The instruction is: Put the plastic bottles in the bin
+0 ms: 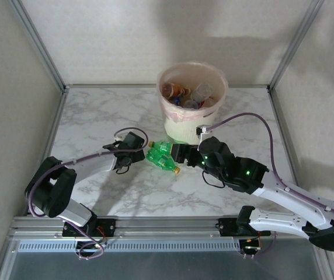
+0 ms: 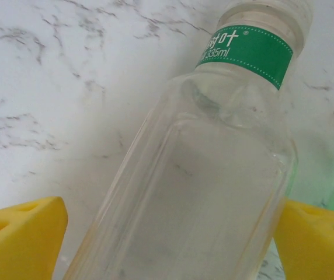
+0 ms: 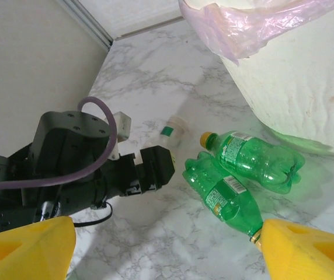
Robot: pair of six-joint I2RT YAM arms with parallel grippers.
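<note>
Three bottles are lying on the marble table (image 1: 97,116) just in front of the bin (image 1: 178,125). A green bottle (image 3: 254,158) is resting close to the bin's wall. A second green bottle (image 3: 221,195) is lying beside it, its yellow cap pointing toward the right gripper (image 3: 167,233). That gripper is hovering high, with its yellow fingers (image 3: 27,245) spread wide and nothing between them.

A clear bottle (image 2: 202,192) with a green label band is lying a little to the left of the green pair. The left gripper (image 2: 170,224) is straddling its body, fingers wide, one on each side (a sliver of table is showing between the bottle and the finger at the left of the wrist view; on the other side I cannot tell whether the pad is touching).

The bin, lined with a thin pinkish bag, is standing at the far middle of the table and is already holding a heap of bottles (image 1: 187,93), some red-labelled, some clear.
</note>
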